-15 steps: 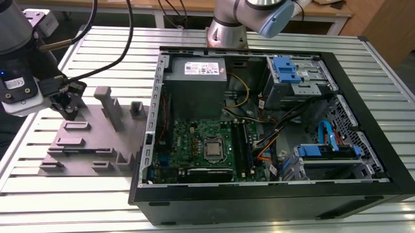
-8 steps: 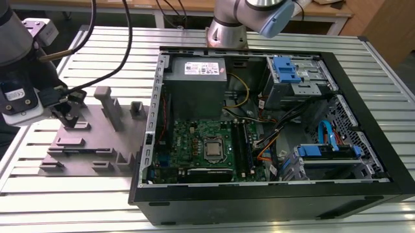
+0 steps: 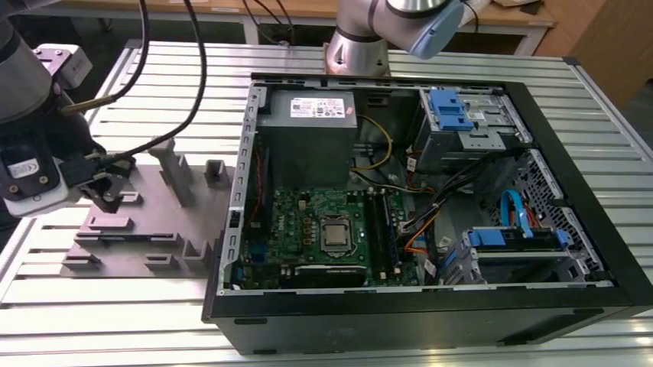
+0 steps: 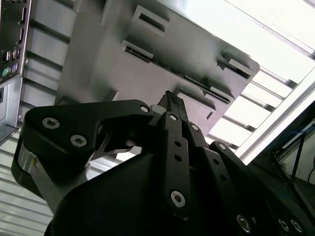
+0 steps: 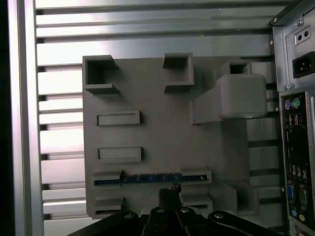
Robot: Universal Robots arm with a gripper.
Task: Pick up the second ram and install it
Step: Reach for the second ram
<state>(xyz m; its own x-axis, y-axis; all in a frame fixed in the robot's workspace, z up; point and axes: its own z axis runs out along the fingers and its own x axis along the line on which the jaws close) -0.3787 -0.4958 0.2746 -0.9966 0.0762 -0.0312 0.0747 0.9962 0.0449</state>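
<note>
Second ram [image 5: 152, 178] sits slotted in the gray tray [image 5: 157, 118], closed empty end effector [image 5: 170, 190] just beside it.

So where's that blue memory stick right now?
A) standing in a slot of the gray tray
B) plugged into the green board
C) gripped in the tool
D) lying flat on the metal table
A: the ram sits on edge in a slot of the tray, with the tool close by.

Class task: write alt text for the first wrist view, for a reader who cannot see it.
A dark, blue-edged ram stick stands on edge in a slot of a gray tray, with the end effector close by it. A computer case shows its rear ports beside the tray.
</note>
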